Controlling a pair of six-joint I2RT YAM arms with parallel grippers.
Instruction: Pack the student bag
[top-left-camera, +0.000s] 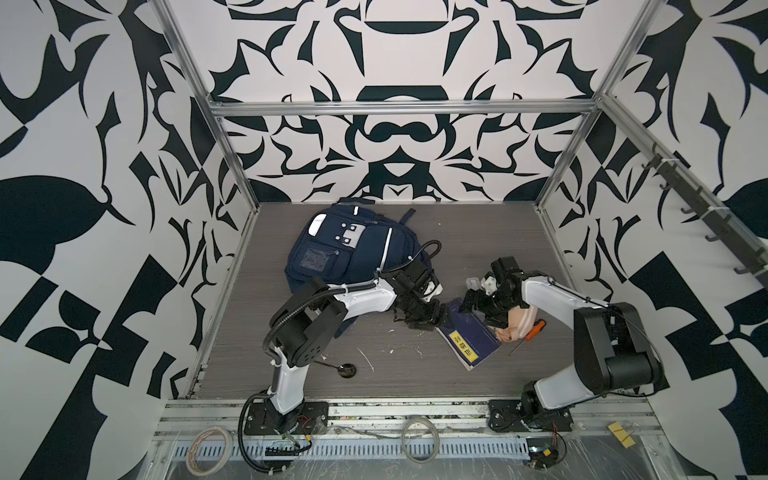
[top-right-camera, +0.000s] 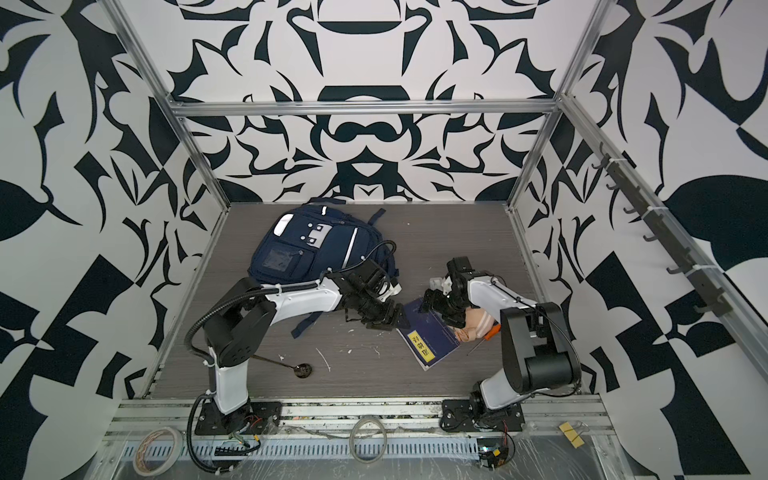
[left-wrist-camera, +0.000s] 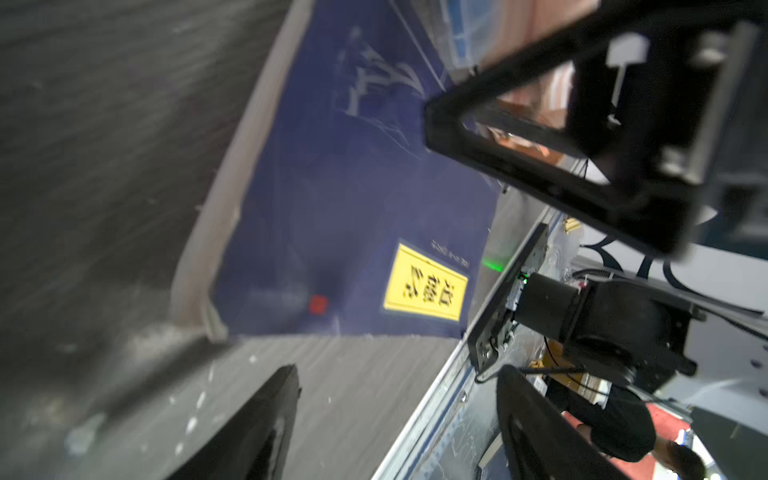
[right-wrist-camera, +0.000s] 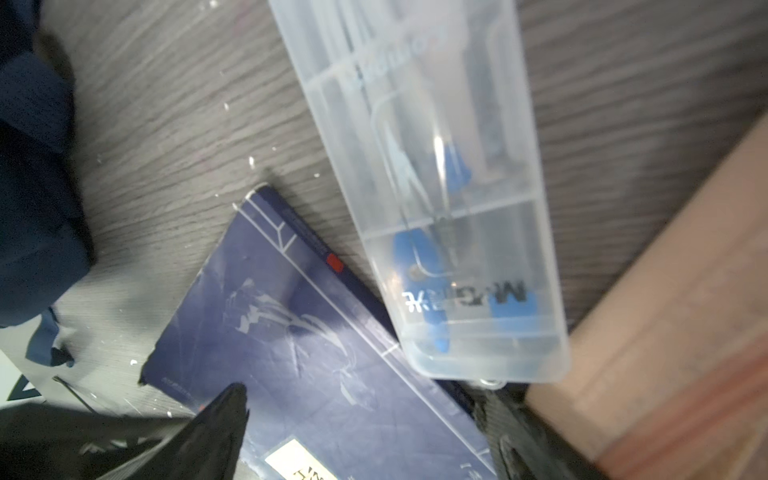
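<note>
The left arm rises from its base, bends at a raised elbow and runs its forearm rightward, low over the table (top-left-camera: 415, 374). The left gripper (top-left-camera: 436, 318) sits at the edge of a navy book (top-left-camera: 469, 338) with a yellow label; in the left wrist view its fingers (left-wrist-camera: 266, 424) stand well apart with only bare table between them, nothing held. The right arm folds at a high elbow and reaches leftward and down; the right gripper (top-left-camera: 478, 309) hangs over the navy book, jaws spread, gripping nothing. A clear plastic case (right-wrist-camera: 436, 187) lies just beside that book. The student bag (top-left-camera: 353, 249) lies flat toward the back of the table, a little left of centre, front face up; its top points toward the back wall, and its long axis runs back to front, slightly slanted.
</note>
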